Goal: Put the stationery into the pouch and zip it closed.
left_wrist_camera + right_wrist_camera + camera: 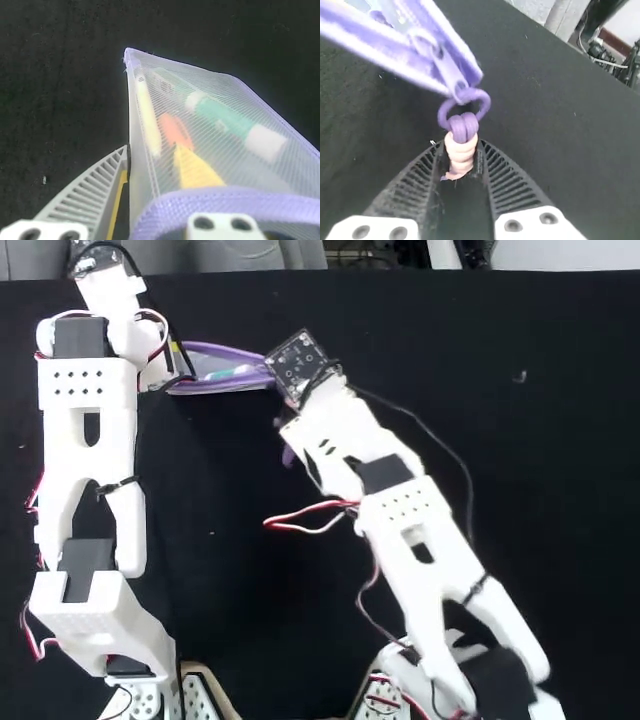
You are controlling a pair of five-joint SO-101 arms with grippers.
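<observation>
Two grippers on the pouch.
Left gripper apparently clamped on one pouch end; right gripper pinched tight on the zip pull at the other; stationery inside pouch.

A matte black tabletop spreads under everything, flecked with a few pale specks. Past its far edge, the right wrist view shows a grey post, white cables and dark equipment.

High view looks down; both wrist views closely share the pouch.
</observation>
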